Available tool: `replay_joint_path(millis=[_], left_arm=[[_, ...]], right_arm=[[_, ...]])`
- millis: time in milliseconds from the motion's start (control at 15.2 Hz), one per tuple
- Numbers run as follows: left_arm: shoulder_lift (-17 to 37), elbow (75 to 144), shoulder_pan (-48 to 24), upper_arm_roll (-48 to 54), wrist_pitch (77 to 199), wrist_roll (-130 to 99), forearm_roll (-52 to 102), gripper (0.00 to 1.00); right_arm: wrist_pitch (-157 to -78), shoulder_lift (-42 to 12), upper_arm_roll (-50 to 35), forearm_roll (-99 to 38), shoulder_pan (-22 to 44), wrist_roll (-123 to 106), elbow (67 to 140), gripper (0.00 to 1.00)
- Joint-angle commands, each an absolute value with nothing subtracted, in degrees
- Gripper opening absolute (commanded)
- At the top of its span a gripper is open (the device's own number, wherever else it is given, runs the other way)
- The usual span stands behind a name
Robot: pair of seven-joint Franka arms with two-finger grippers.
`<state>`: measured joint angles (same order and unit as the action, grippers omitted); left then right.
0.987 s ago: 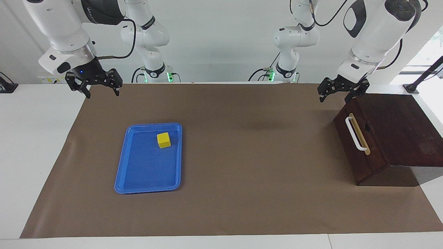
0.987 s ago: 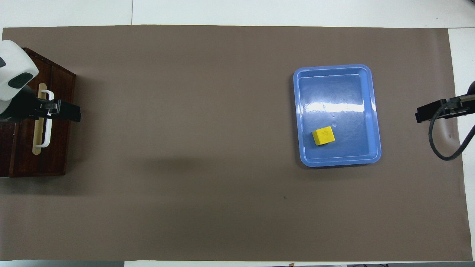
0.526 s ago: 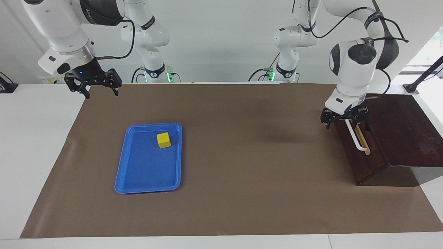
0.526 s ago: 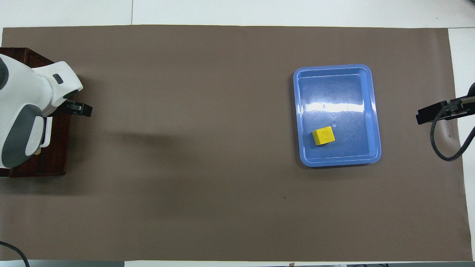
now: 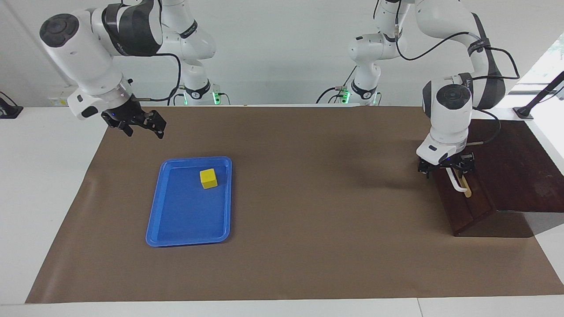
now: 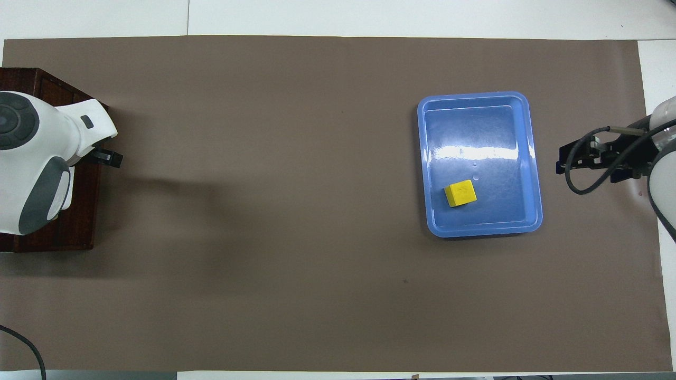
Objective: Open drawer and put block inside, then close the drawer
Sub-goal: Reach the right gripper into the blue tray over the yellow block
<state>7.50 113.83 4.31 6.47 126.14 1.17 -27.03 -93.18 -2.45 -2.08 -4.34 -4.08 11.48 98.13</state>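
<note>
The dark brown drawer (image 5: 462, 207) is shut at the left arm's end of the table. My left gripper (image 5: 446, 172) is open and low at the drawer's front, with its fingers on either side of the end of the white handle (image 5: 458, 187) nearer to the robots. In the overhead view my left arm covers most of the drawer (image 6: 79, 232), and one finger (image 6: 112, 158) shows. The yellow block (image 5: 208, 178) lies in the blue tray (image 5: 176, 220), in its part nearer to the robots; the overhead view shows the block (image 6: 460, 193) too. My right gripper (image 5: 141, 127) is open and empty over the mat beside the tray.
The blue tray (image 6: 475, 121) lies on the brown mat (image 5: 308, 220) toward the right arm's end. The drawer sits in a dark wooden cabinet (image 5: 515, 167) at the mat's edge. My right gripper (image 6: 581, 158) and its cable hang beside the tray.
My left gripper has come down from above the cabinet's corner to the drawer's handle. My right gripper has moved a little toward the tray.
</note>
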Motion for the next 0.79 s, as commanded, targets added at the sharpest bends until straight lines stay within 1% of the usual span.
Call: replay_joint_path(millis=[0, 197, 461, 592, 724], left_arm=[[6.68, 116.54, 4.92, 6.59, 128.85, 1.14, -28.21, 1.0], [6.94, 116.81, 3.43, 6.85, 129.73, 0.1, -28.21, 1.0], [7.03, 116.37, -2.53, 7.03, 128.59, -11.04, -26.9, 1.0], [7.03, 116.02, -5.26, 6.94, 127.71, -14.14, -22.0, 1.0], [7.03, 115.14, -7.81, 6.94, 126.05, -16.94, -20.48, 1.0]], right_arm=[[-95.97, -4.04, -2.37, -9.48, -5.45, 22.11, 101.5, 1.0], [-99.83, -6.32, -2.29, -15.37, -6.67, 30.75, 105.72, 1.0], [-105.9, -7.29, -2.29, -22.13, -6.68, 39.79, 112.05, 1.0], [-106.35, -9.65, -2.29, -25.04, -6.77, 44.8, 111.89, 1.0], [-106.35, -12.64, -2.29, -26.88, -6.94, 47.01, 111.71, 1.0]])
